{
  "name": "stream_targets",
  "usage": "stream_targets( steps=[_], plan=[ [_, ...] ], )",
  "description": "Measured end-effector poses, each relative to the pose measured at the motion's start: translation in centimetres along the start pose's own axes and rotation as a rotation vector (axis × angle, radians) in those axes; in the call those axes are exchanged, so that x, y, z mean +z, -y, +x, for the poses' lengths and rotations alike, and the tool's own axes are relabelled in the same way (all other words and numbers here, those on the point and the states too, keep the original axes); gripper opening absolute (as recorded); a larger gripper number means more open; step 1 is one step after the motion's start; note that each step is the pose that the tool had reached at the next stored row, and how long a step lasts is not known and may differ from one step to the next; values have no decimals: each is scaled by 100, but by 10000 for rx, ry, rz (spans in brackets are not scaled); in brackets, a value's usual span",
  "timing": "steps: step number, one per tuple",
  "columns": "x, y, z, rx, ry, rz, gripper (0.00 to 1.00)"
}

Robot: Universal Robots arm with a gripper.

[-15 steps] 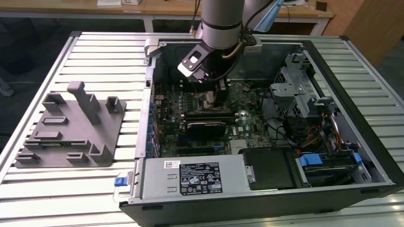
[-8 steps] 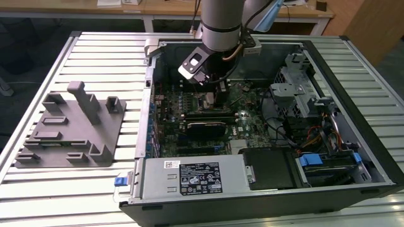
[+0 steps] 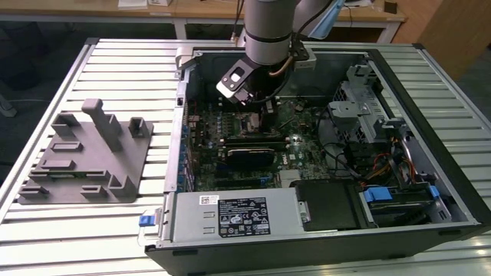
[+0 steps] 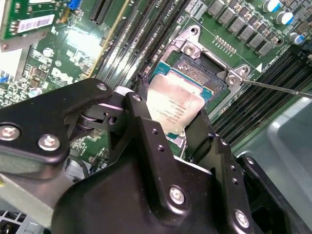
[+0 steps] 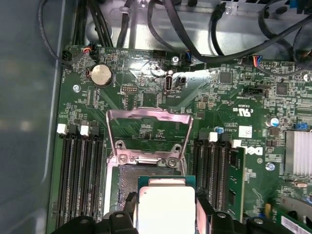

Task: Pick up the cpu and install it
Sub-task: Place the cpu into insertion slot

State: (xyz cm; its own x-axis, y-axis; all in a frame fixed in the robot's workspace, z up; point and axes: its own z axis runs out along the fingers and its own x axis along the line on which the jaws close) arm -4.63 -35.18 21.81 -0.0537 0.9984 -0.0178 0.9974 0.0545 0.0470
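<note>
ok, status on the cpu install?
Arm's gripper shut on the cpu. It sits over the open socket; seated or not, cannot tell. The load plate is raised, off the socket.

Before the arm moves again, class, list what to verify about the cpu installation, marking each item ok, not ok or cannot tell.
1. Grip: gripper shut on the cpu, a finger on each side: ok.
2. Retention frame raised off the socket: ok.
3. Lever unlatched, sticking out sideways: ok.
4. Visible part of socket bare: ok; part beneath the cpu: cannot tell.
5. Cpu square to socket: cannot tell; it looks tilted in the second wrist view.
</note>
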Motion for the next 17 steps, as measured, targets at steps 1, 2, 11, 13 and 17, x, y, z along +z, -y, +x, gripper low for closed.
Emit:
stream_targets(
  steps=[1, 2, 11, 13, 17],
  plan=[
    [8, 0, 6, 34, 3, 1, 55],
    [18, 0, 12, 70, 5, 2, 55],
    [67, 2, 22, 153, 7, 3, 55],
    [76, 2, 22, 158, 8, 3, 55],
    [95, 3, 23, 165, 9, 4, 55]
  ],
)
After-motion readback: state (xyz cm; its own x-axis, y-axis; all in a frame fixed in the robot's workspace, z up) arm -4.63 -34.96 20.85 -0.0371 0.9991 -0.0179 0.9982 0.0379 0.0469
